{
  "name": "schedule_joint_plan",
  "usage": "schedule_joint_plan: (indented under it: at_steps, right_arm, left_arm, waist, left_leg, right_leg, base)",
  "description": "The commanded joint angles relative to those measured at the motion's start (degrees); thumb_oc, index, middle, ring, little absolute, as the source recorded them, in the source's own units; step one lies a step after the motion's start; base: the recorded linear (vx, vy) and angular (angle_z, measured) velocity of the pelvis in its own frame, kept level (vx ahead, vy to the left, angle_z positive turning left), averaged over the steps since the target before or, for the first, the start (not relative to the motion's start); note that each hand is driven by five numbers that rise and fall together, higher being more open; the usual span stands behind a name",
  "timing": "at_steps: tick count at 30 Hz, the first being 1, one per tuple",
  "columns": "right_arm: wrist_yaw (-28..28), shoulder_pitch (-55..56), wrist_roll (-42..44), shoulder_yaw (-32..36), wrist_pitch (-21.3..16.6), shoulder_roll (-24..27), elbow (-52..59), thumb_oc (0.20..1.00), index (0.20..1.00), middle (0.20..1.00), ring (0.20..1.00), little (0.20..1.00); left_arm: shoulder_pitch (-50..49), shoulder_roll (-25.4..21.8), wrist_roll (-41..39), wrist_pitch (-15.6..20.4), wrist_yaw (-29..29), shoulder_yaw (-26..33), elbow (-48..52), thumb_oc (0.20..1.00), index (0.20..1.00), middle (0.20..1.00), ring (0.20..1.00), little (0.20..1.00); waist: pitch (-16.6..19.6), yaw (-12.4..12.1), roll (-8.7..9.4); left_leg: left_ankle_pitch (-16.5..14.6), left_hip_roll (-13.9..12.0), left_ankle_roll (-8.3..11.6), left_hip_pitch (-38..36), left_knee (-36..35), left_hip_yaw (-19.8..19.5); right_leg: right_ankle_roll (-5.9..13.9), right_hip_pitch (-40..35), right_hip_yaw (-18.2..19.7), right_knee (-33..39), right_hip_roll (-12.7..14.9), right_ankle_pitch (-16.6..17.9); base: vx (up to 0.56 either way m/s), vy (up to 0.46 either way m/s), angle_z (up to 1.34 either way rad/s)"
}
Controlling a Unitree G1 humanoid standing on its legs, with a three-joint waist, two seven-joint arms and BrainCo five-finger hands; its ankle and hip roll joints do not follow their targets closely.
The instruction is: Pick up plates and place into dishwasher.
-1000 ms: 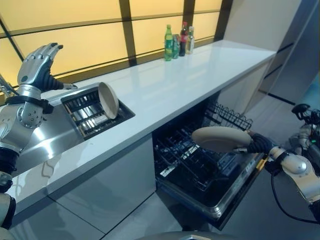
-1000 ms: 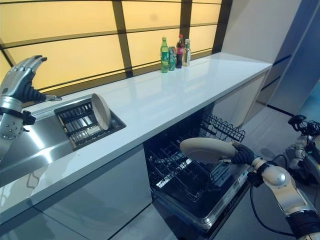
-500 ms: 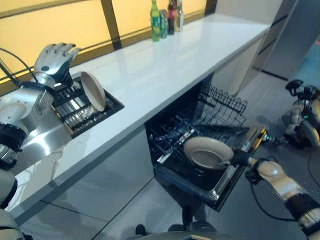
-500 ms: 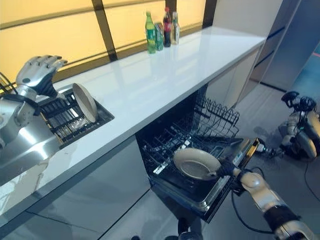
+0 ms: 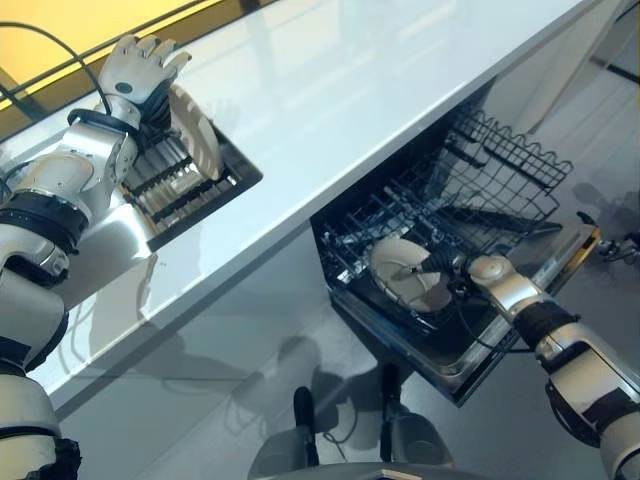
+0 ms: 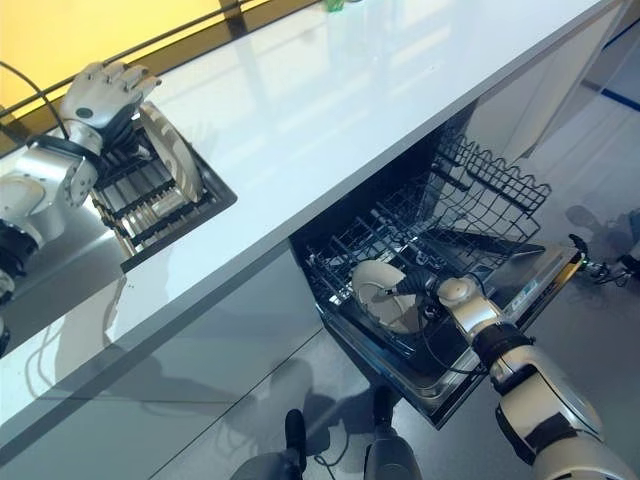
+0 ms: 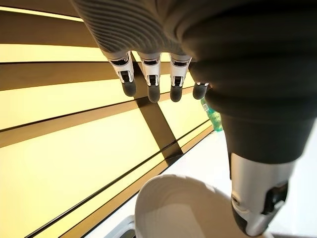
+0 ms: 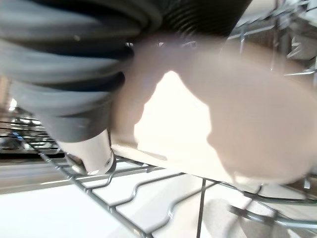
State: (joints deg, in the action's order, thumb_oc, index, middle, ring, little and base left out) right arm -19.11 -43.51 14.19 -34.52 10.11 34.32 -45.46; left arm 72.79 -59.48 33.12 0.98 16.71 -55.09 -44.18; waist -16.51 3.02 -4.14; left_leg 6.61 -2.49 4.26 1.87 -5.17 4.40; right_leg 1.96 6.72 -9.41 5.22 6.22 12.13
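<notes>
Left eye view has a cream plate (image 5: 407, 272) lying tilted in the lower rack (image 5: 470, 195) of the open dishwasher (image 5: 500, 345), below the edge of the white counter (image 5: 370, 90). The right hand (image 5: 447, 265) grips the plate at its rim, its dark cover pressed against the plate's far edge; the right wrist view shows the pale plate (image 8: 223, 114) close against the hand with the rack's wires (image 8: 148, 188) just beneath it. A second plate (image 6: 163, 150) stands on edge in the drying rack (image 6: 150, 195) set into the counter near the yellow-lit window (image 7: 59, 163). The left hand (image 5: 140, 70) hovers just above that plate with fingers (image 7: 148, 89) straight and spread, holding nothing; the plate's rim (image 7: 173, 203) shows below the thumb.
</notes>
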Motion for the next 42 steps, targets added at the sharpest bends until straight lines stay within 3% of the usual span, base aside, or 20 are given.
schedule_joint_plan:
  at_steps: [1,6,7,8,15,25,35,36,37,38,42]
  right_arm:
    - [-0.71,-8.91,0.74,-2.14,0.58,2.34,-2.35,0.2,0.2,0.2,0.2,0.2]
    - [1.03,-10.72,1.66,-2.17,-0.26,2.36,-2.87,0.2,0.2,0.2,0.2,0.2]
    - [1.54,-10.55,1.62,-1.98,-0.73,2.63,-2.22,0.482,0.482,0.482,0.482,0.482]
    - [1.73,-10.65,2.04,-1.94,-1.01,2.97,-1.25,1.0,1.0,1.0,1.0,1.0]
    - [4.45,-7.18,4.79,-0.01,-2.78,7.92,10.55,1.0,1.0,1.0,1.0,1.0]
    - [1.54,5.87,4.2,9.94,-6.81,16.8,24.68,1.0,1.0,1.0,1.0,1.0]
    - [-0.01,16.79,5.42,20.99,-11.25,23.35,30.06,1.0,1.0,1.0,1.0,1.0]
    - [0.51,17.31,5.88,22.22,-11.85,23.94,31.0,1.0,1.0,1.0,1.0,1.0]
    - [0.79,17.62,6.12,22.91,-12.3,24.22,31.76,1.0,1.0,1.0,1.0,1.0]
    - [0.94,17.83,6.36,23.49,-12.53,24.39,32.36,1.0,1.0,1.0,1.0,1.0]
    - [0.19,18.42,8.42,25.34,-12.7,24.68,34.47,1.0,1.0,1.0,1.0,1.0]
  left_arm:
    - [12.53,-1.19,1.74,-1.87,-0.86,-2.32,-2.34,1.0,1.0,1.0,1.0,1.0]
    - [14.09,-0.4,3.12,-1.89,-4.31,-3.51,-0.99,1.0,1.0,1.0,1.0,1.0]
    - [14.07,-0.39,3.65,-1.98,-5.43,-3.52,-0.85,1.0,1.0,1.0,1.0,1.0]
    - [14.07,-0.52,4.29,-2.04,-6.09,-3.61,-0.58,1.0,1.0,1.0,1.0,1.0]
    - [13.84,-1.99,7.9,-2.58,-5.29,-3.12,-0.24,1.0,1.0,1.0,1.0,1.0]
    - [12.8,-6.19,10.52,-7.08,-2.15,-0.69,0.37,1.0,1.0,1.0,1.0,1.0]
    - [13.68,-9.64,12.46,-9.5,-12.0,-1.83,-2.29,1.0,1.0,1.0,1.0,1.0]
    - [13.66,-10.3,12.77,-9.89,-15.23,-2.08,-3.22,0.448,0.448,0.448,0.448,0.448]
    - [13.74,-10.66,12.62,-9.96,-16.62,-2.43,-3.7,0.294,0.294,0.294,0.294,0.294]
    - [13.58,-10.98,12.8,-9.69,-17.56,-2.38,-4.31,0.2,0.2,0.2,0.2,0.2]
    - [12.35,-12.27,12.58,-10.13,-23.71,-2.17,-6.53,0.2,0.2,0.2,0.2,0.2]
  waist:
    - [-4.49,-1.99,-0.78]
    - [-4.96,-2.39,-0.97]
    - [-5.04,-2.33,-0.93]
    - [-5.15,-2.24,-0.92]
    - [-6.33,-0.2,-0.14]
    - [-8.25,3.85,1.27]
    - [-10.99,7.14,3.63]
    - [-11.34,7.43,3.92]
    - [-11.44,7.55,4.02]
    - [-11.49,7.67,4.1]
    - [-11.52,8.07,3.96]
  left_leg:
    - [-6.34,2.73,0.16,2.96,2.61,-0.74]
    - [-6.46,3.04,0.02,3.36,2.94,-0.81]
    - [-6.46,3.08,0.0,3.44,2.99,-0.75]
    - [-6.51,3.1,0.0,3.5,3.01,-0.69]
    - [-6.71,3.07,-0.2,4.13,3.53,0.6]
    - [-6.7,2.96,-0.51,5.18,3.64,2.91]
    - [-6.97,2.72,-0.87,7.07,5.57,5.1]
    - [-7.04,2.75,-0.96,7.36,6.02,5.17]
    - [-7.13,2.75,-1.02,7.37,6.14,5.23]
    - [-7.16,2.77,-1.03,7.31,6.12,5.3]
    - [-7.18,2.79,-0.98,6.71,5.92,5.48]
  right_leg:
    - [4.8,-0.94,-0.34,-1.88,3.81,-8.71]
    - [4.83,-0.43,-1.07,-2.37,4.21,-8.63]
    - [4.87,-0.32,-1.12,-2.45,4.23,-8.6]
    - [4.9,-0.18,-1.09,-2.48,4.21,-8.58]
    - [5.07,1.25,0.02,-3.26,4.07,-8.45]
    - [5.77,3.94,2.45,-4.3,3.73,-8.01]
    - [6.26,6.47,4.46,-5.01,3.02,-7.05]
    - [6.34,6.66,4.55,-5.06,2.9,-6.9]
    - [6.37,6.59,4.58,-4.97,2.85,-6.86]
    - [6.41,6.5,4.62,-4.83,2.79,-6.78]
    - [6.57,5.94,4.73,-4.51,2.61,-6.66]
  base:
    - [0.0,0.015,0.06]
    - [0.0,0.012,0.12]
    - [0.0,0.025,0.1]
    - [0.0,0.04,0.05]
    - [0.01,0.052,-0.01]
    - [0.01,0.074,-0.06]
    - [-0.02,0.041,-0.15]
    - [-0.02,0.005,-0.16]
    - [-0.02,0.011,-0.11]
    - [-0.02,0.013,-0.06]
    - [-0.01,0.018,-0.07]
